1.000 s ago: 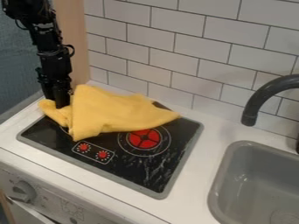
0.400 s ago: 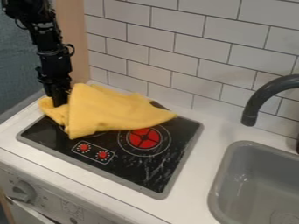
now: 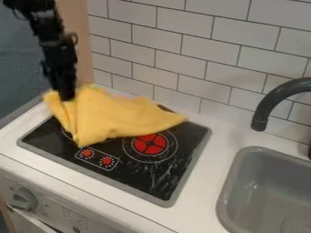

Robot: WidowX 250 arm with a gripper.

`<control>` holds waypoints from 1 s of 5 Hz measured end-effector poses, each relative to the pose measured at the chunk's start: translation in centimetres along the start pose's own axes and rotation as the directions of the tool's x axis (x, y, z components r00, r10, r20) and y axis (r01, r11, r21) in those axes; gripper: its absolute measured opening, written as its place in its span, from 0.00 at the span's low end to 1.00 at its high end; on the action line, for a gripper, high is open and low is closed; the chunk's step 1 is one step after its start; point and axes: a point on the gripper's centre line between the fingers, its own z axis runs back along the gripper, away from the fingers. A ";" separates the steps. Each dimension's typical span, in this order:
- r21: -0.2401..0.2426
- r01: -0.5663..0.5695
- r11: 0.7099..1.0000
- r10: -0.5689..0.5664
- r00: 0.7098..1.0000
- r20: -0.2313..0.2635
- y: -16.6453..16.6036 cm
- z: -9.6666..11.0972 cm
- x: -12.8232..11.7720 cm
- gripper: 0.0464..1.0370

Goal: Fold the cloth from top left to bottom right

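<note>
1. Camera view: the tool (image 3: 67,97) hangs down at the upper left end of the yellow cloth (image 3: 118,117), its lower end against or among the folds; whether it is open, closed or gripping fabric, I cannot tell
2. The cloth lies rumpled over the back left part of the black stove top (image 3: 152,175), spilling past the rear edge onto the white surface (image 3: 218,136). One point reaches right, above the red burner (image 3: 150,144); another hangs forward, near the control panel (image 3: 97,158)
3. The step in hand looks like taking the top left corner for the fold, with the diagonal yet to be laid. If the tool has no hold, or only a thin pinch, the corner would slip out on the lift
4. If it has caught several bunched layers, the whole cloth would come along instead of folding over itself
5. The stove top looks smooth, so a low, sideways pull could slide the cloth towards the sink (image 3: 261,182) without any crease forming
6. The ridge beside the tool could snag on the way across, turning the fold askew; letting go too soon would drop the corner short of the bottom right
</note>
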 end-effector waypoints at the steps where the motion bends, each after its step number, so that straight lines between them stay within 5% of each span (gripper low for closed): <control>1: -0.011 0.021 1.000 -0.020 0.999 0.034 -1.1 2.0 0.1 0.02; 3: -0.011 0.122 0.992 -0.120 0.987 0.110 -5.1 5.3 -0.1 0.02; 5: -0.008 0.294 0.956 -0.293 0.953 0.082 -10.7 3.9 -1.2 0.02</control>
